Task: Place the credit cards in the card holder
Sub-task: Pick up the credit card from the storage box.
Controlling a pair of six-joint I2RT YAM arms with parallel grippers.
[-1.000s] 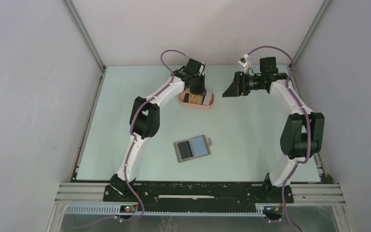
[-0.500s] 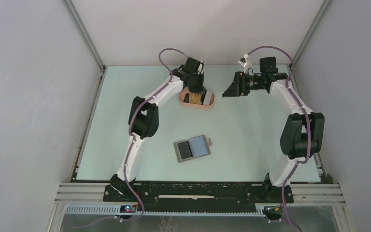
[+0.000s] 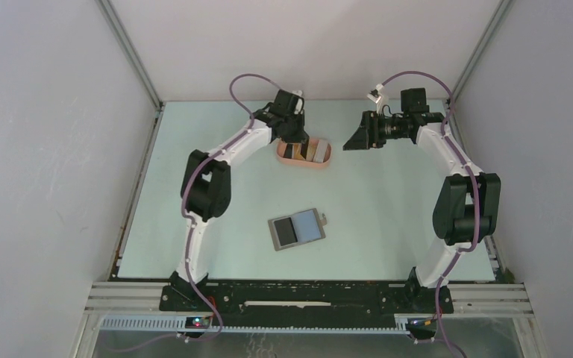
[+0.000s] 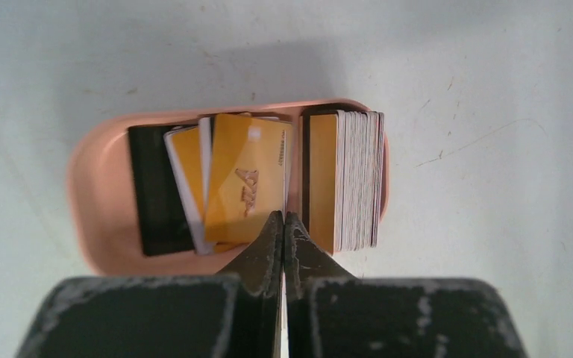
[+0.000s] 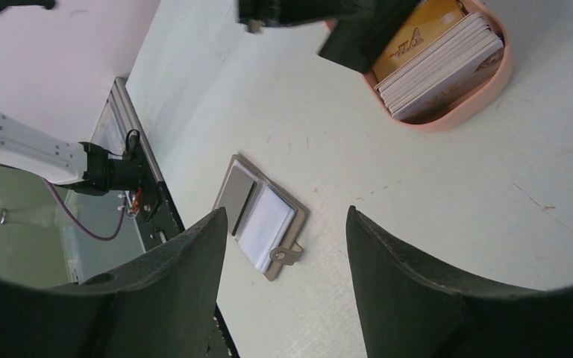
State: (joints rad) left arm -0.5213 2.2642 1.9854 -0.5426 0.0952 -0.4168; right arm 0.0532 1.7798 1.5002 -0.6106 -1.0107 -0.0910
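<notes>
The card holder (image 3: 297,229) lies open mid-table, a black card in its left half and a pale grey-blue card in its right; it also shows in the right wrist view (image 5: 261,216). More credit cards (image 4: 246,179) lie in the salmon-pink tray (image 4: 82,194): a black one (image 4: 149,194), orange-yellow ones, and a stack on edge (image 4: 354,179). My left gripper (image 4: 283,224) is shut with a thin card held edge-on between its tips, just above the tray's near rim; in the top view it (image 3: 295,136) is at the tray's far left. My right gripper (image 5: 283,212) is open and empty, hovering right of the tray (image 3: 304,154).
The right gripper (image 3: 354,138) hangs above the table at the far right, pointing towards the tray (image 5: 455,115). Grey walls enclose the table on the left, far and right sides. The arm bases and a black rail run along the near edge.
My left gripper has moved from over the tray's middle to its far left end, uncovering the cards in the tray; its elbow swung left. The right arm and wallet have not moved.
</notes>
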